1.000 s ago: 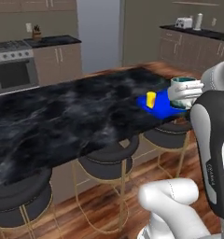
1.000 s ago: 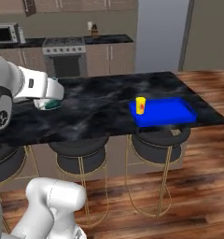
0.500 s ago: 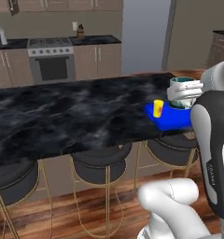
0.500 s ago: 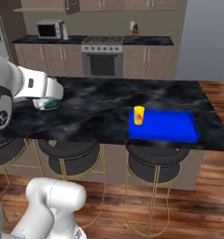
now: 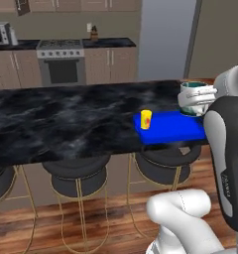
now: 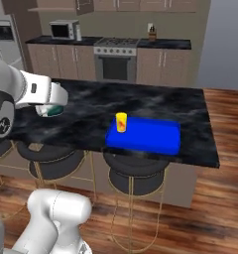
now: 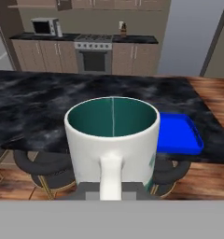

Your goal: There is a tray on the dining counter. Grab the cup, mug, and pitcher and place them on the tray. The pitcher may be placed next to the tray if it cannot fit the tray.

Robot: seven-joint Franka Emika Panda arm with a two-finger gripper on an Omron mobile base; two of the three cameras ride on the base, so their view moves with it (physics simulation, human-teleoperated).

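Observation:
My gripper is shut on the mug, a white mug with a teal inside, its handle turned toward the hand camera. It hangs upright in the air at the near side of the dining counter. In the left base view the mug is above the tray's far right end. The blue tray lies flat on the counter near its front edge. The yellow cup stands upright on the tray's left end. From the right base camera the mug hangs left of the tray and cup. The pitcher is out of view.
Round black stools with gold legs stand under the counter's near edge. Behind the counter is a run of beige cabinets with a stove and a microwave. A wooden floor lies off the counter's right end.
The whole picture has shifted: the base has driven, so tray and cup sit nearer the middle of both base views. The mug has stayed in the shut gripper.

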